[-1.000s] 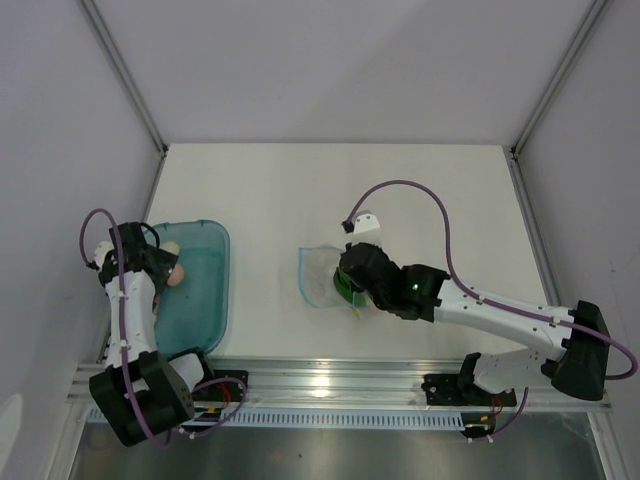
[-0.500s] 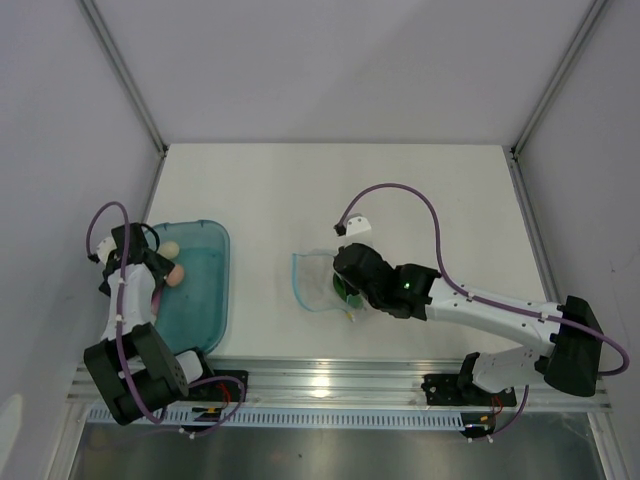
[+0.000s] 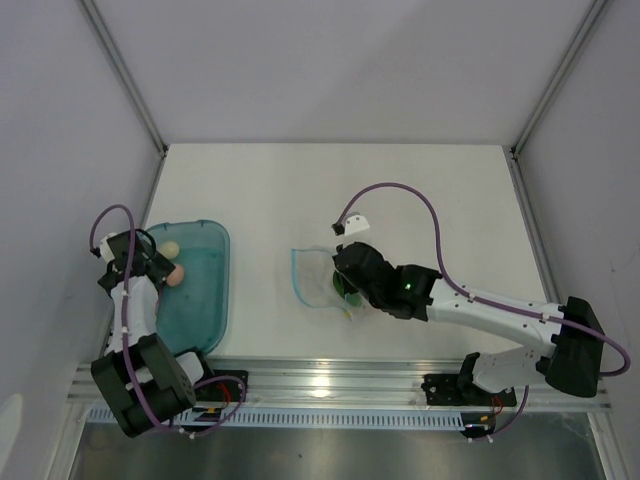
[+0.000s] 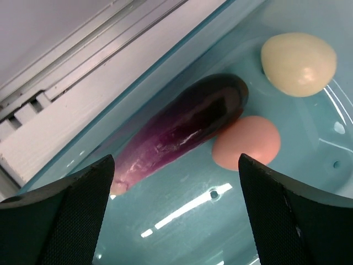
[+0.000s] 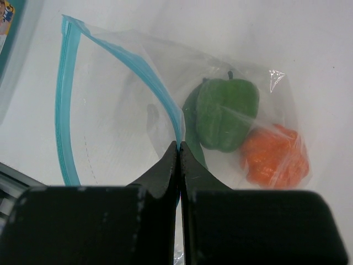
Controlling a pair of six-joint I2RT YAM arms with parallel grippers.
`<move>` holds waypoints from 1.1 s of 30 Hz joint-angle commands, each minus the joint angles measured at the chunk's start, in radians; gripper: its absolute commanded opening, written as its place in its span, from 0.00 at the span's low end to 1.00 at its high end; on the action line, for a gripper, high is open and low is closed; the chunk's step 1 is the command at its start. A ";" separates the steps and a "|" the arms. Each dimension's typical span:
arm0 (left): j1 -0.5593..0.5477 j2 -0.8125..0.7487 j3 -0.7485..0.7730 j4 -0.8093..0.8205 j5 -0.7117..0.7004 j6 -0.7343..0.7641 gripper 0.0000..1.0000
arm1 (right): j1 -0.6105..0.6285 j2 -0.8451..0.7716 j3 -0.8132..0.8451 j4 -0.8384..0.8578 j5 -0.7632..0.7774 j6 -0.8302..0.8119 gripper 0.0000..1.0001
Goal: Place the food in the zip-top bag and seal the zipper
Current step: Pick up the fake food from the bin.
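The clear zip-top bag lies on the table with its mouth held open. My right gripper is shut on the upper light-blue zipper strip; the lower strip rests on the table. Inside the bag lie a green bell pepper and an orange fruit. My left gripper hangs open over the teal tray, with nothing between its fingers. Just beyond it lie a purple eggplant, a pink egg and a cream egg. In the top view the bag sits mid-table.
The teal tray sits at the table's left edge, close to the left side wall and the aluminium rail along the front. The right arm stretches across the table's right half, its purple cable looping above it.
The right gripper has drawn the bag's mouth slightly left. The left wrist has shifted a little toward the tray's left side, staying open.
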 commanded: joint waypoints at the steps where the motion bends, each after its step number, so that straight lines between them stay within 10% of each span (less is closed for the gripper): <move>1: 0.017 -0.029 -0.027 0.085 0.039 0.072 0.94 | -0.005 -0.036 -0.010 0.057 -0.001 -0.029 0.00; 14: 0.038 0.012 0.055 0.068 0.150 0.438 0.89 | -0.023 -0.071 -0.056 0.140 -0.084 -0.069 0.00; 33: 0.037 0.049 0.075 0.031 0.393 0.400 0.77 | -0.103 -0.067 -0.110 0.207 -0.205 -0.103 0.00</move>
